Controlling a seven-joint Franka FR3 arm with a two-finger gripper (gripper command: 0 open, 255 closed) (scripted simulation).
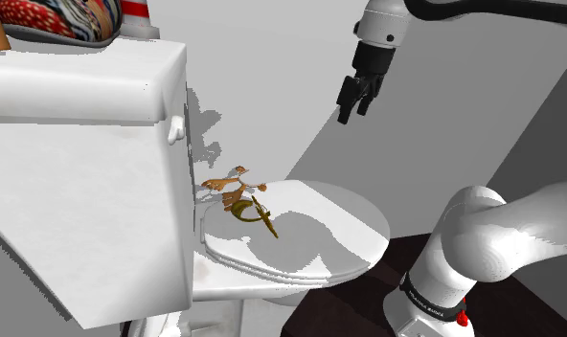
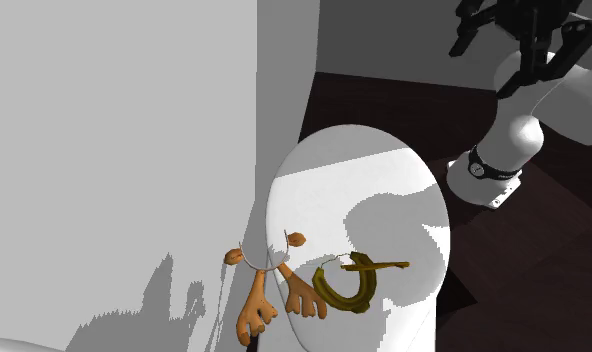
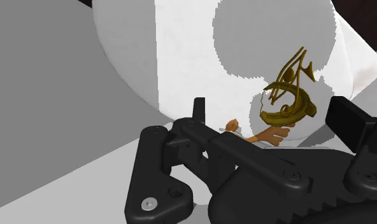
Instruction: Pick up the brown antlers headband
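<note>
White toilet tank (image 1: 80, 144) fills the shoulder view's left. A red patterned item (image 1: 61, 19) sits on top of it, can't identify it. Closed white toilet lid (image 1: 339, 230) is right of the tank, dark floor (image 1: 368, 306) beyond. White Franka arm (image 1: 492, 239) rises at the lower right. The dark ring at the arm's base has lettering, too small to read. No other brands or labels.

Jaws are released, the fingers standing apart with nothing between them, and hang high above the lid's right half in the shoulder view.

Olive-gold curved ornament (image 1: 253, 213) lies on the lid, just beside the target on its near side.

Brown antlers headband (image 1: 229, 182) sits at the far end of the lid, up against the tank, antlers pointing toward the tank in the second exterior view (image 2: 274, 290). In the wrist view it peeks out (image 3: 270, 133) past the hand, next to the ornament (image 3: 289, 102).

Key relation: the headband lies well below the jaws and to their left in the shoulder view. Its long axis seems to run front to back along the lid. The next move likely needs a long descent toward the tank end, keeping clear of the ornament.
</note>
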